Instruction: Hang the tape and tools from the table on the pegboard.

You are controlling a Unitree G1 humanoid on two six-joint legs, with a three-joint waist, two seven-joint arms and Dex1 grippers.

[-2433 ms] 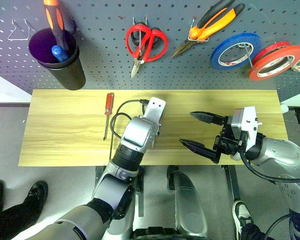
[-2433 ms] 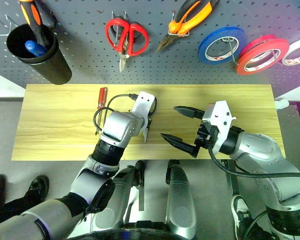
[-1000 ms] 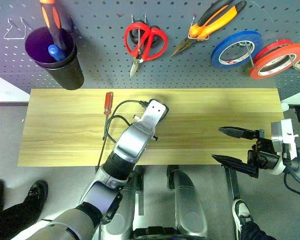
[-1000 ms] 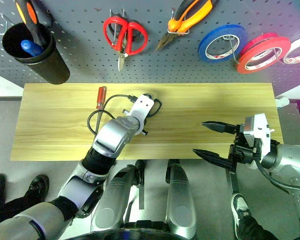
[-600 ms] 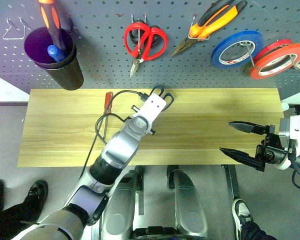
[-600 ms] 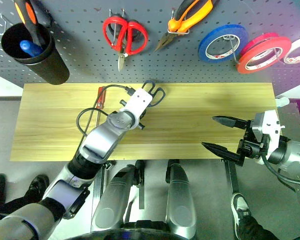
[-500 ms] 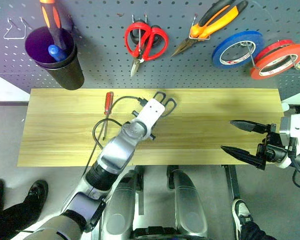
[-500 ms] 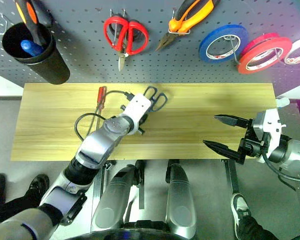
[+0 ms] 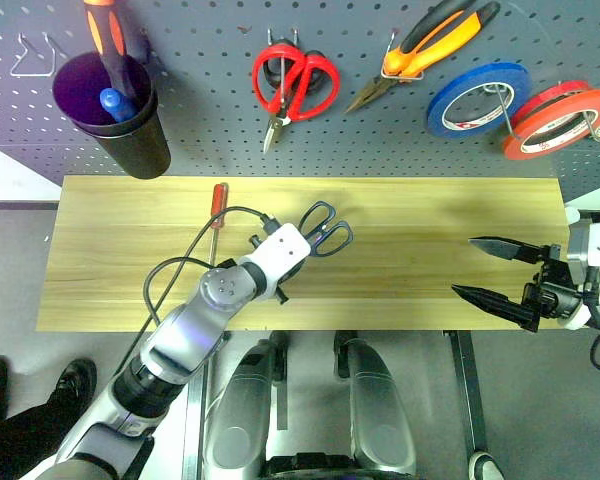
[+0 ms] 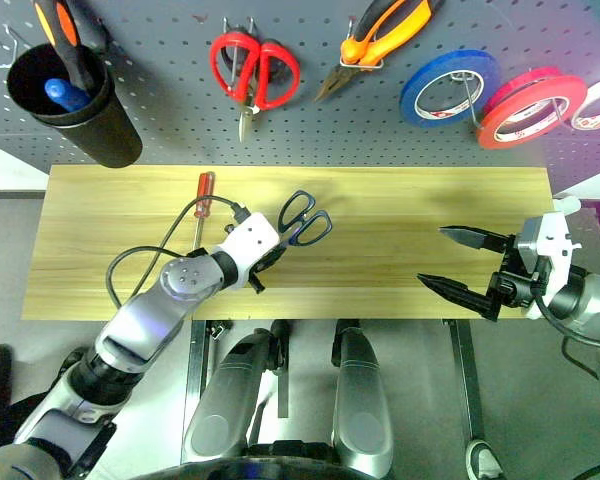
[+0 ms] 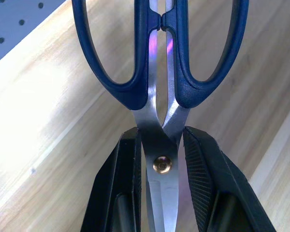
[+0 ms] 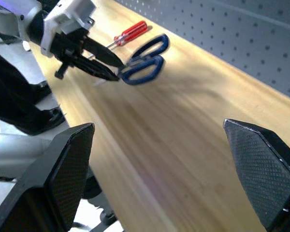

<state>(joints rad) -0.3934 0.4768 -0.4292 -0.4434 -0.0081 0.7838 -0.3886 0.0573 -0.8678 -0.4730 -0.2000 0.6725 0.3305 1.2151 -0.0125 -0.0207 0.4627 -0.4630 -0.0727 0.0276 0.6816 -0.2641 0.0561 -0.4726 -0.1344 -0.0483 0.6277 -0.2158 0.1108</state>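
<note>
Left claw point(image 11: 159, 159) clamped on dark-blue scissors point(image 9: 325, 227) at the pivot, frame centre.
Right claw point(image 9: 505, 275) spread wide, lower right, holding nothing. Red screwdriver point(image 9: 217, 208) lies on the surface point(image 9: 410, 215). Red-orange tape point(image 9: 558, 121) and pliers point(image 9: 427, 42) hang on pegboard point(image 9: 200, 90), upper right.

Lots of open bench point(image 9: 410, 215) between the two arms, nothing lying there. On the left side the red-handled screwdriver point(image 9: 216, 213) lies near the back edge, just beside the left arm's cable. Up on the pegboard point(image 9: 210, 120) the middle and right hooks are crowded: red scissors point(image 9: 292, 80), pliers point(image 9: 427, 42), blue roll point(image 9: 477, 98), red-orange tape point(image 9: 558, 120). Black cup point(image 9: 115, 115) hangs far left, a bare hook point(image 9: 35, 58) beside it.
</note>
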